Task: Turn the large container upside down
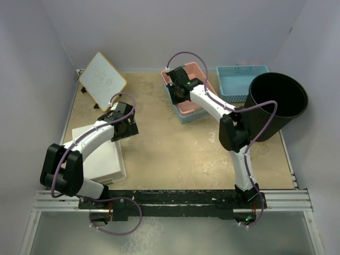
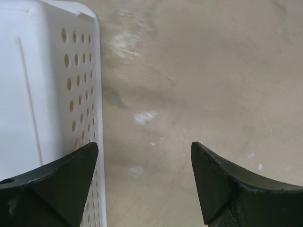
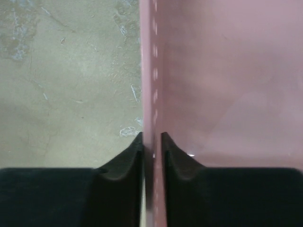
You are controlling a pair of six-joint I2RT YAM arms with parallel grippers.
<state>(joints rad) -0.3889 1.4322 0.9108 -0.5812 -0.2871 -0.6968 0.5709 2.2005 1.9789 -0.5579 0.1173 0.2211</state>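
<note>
The large container (image 1: 277,106), a tall round black bin, stands at the right edge of the table with its mouth open upward; neither gripper touches it. My right gripper (image 1: 178,89) is far to its left, shut on the left wall of the pink basket (image 1: 195,79); in the right wrist view the pink wall (image 3: 152,94) runs between the two fingertips (image 3: 128,158). My left gripper (image 1: 125,126) is open and empty over bare table, just right of the white basket (image 1: 103,159). In the left wrist view its fingers (image 2: 71,175) stand wide apart beside the basket's perforated wall (image 2: 80,85).
A blue basket (image 1: 237,79) sits behind the black bin, next to the pink one; another blue basket edge (image 1: 186,116) shows under the pink basket. A small whiteboard (image 1: 102,79) leans at the back left. Walls enclose the table on three sides.
</note>
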